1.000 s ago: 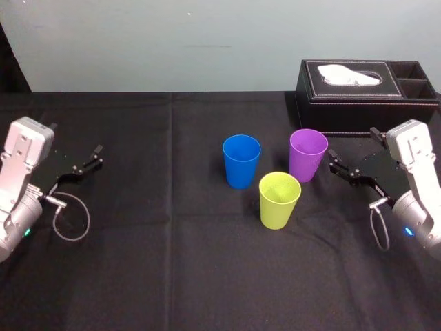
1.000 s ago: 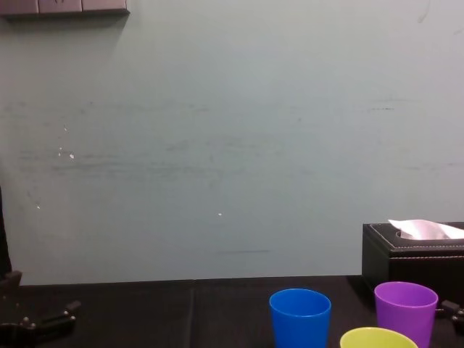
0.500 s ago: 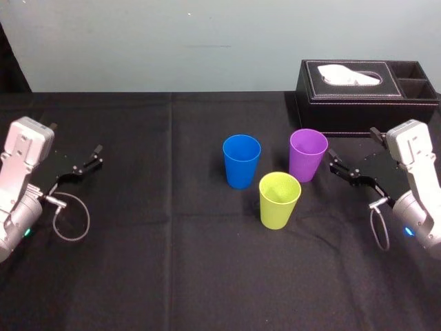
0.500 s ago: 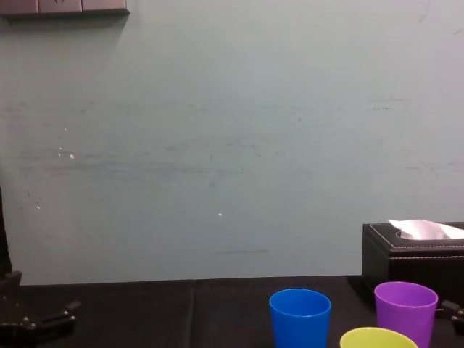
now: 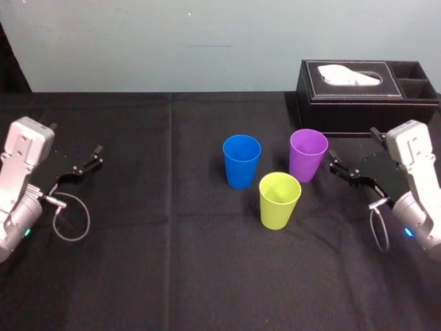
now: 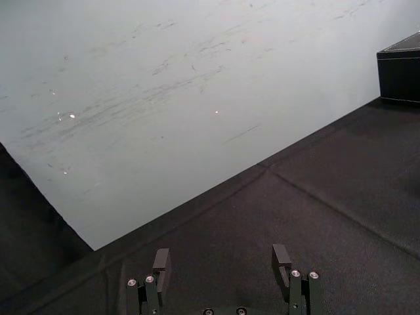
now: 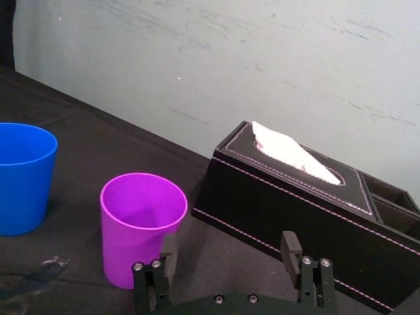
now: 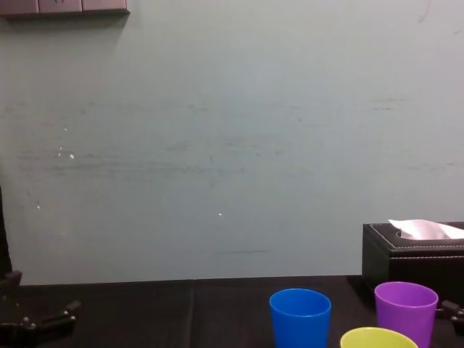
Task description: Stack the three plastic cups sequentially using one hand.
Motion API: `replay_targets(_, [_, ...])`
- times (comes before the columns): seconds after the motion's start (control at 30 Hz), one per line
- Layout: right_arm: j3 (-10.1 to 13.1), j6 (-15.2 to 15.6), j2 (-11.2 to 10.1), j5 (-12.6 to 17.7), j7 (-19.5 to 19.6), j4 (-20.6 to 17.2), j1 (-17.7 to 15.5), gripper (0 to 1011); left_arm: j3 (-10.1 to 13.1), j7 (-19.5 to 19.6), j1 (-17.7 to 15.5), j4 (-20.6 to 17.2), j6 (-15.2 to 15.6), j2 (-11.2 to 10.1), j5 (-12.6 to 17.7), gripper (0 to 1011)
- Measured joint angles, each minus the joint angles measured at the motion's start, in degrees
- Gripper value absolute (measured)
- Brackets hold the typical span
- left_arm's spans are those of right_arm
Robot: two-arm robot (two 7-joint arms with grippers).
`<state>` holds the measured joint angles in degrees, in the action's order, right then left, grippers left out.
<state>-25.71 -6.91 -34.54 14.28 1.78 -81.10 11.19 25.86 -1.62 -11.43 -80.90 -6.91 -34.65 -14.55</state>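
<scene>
Three plastic cups stand upright and apart on the black tablecloth: a blue cup (image 5: 241, 161), a purple cup (image 5: 308, 155) to its right, and a yellow-green cup (image 5: 279, 201) in front of and between them. My right gripper (image 5: 352, 143) hovers just right of the purple cup, open, nothing between its fingers. In the right wrist view this gripper (image 7: 230, 243) faces the tissue box, with the purple cup (image 7: 141, 226) at its left finger and the blue cup (image 7: 23, 177) farther off. My left gripper (image 5: 74, 138) rests open at the table's far left, away from the cups; the left wrist view shows it (image 6: 221, 257) with nothing held.
A black leather tissue box (image 5: 365, 93) with a white tissue stands at the back right, close behind the purple cup and the right gripper. Bare black cloth (image 5: 151, 227) spreads left of and in front of the cups. A pale wall (image 8: 217, 145) rises behind the table.
</scene>
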Motion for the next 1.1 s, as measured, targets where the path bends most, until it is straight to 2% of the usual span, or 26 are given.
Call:
replay_targets(0.13, [0.8,0.5,0.1,-0.8,0.6,-1.8,-1.5,1003,0.0,0.0,0.0,0.0,0.0,0.0,0.0,1012])
replay_targets(0.3, [1.6,1.6,-0.8,-0.9,0.4,-4.4,-3.7,1003,0.0,0.0,0.0,0.0,0.0,0.0,0.0,1011])
replay_targets(0.43, [2.5,3.0,-1.9,0.0,-1.3,-7.0,-6.0,1003,0.0,0.0,0.0,0.0,0.0,0.0,0.0,1012])
replay_targets(0.57, [3.3,3.9,-2.1,1.7,-3.2,-8.3,-7.3,1003,0.0,0.0,0.0,0.0,0.0,0.0,0.0,1011])
replay_targets(0.87, [4.8,5.8,0.0,6.3,-8.2,-7.4,-6.7,1003,0.0,0.0,0.0,0.0,0.0,0.0,0.0,1011])
replay_targets(1.1, [5.0,6.5,1.6,6.5,-9.8,-6.1,-5.8,1003,0.0,0.0,0.0,0.0,0.0,0.0,0.0,1012])
